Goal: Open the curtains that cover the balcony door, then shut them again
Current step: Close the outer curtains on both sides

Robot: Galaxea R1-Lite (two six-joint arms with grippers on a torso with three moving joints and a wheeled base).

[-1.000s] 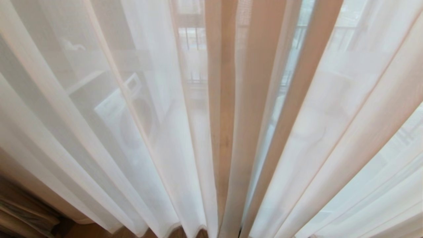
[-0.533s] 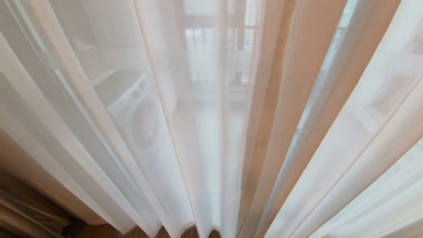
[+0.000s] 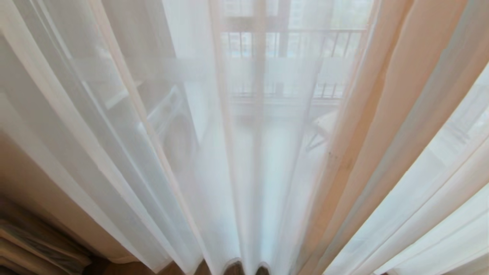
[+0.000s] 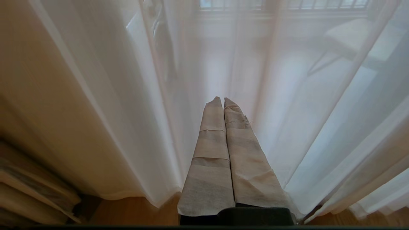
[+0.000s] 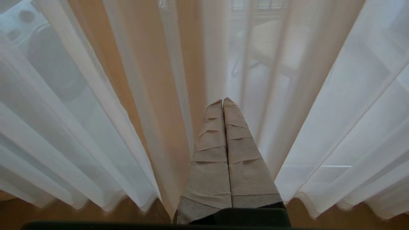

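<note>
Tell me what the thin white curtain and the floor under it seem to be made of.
The white curtain looks like thin woven sheer fabric, matte: the balcony railing shows through it and it hangs in soft folds. The floor looks like smooth brown wood or a wood-look laminate; too little shows to tell.

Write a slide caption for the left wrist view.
Shut left tool points at closed white sheer curtains hanging to the wooden floor.

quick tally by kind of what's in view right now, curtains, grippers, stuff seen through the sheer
sheer curtains: 1 set
heavy drape: 1
grippers: 2, left gripper and right gripper, both shut, holding nothing
washing machine behind the sheer: 1
balcony railing: 1
total: 6
</note>
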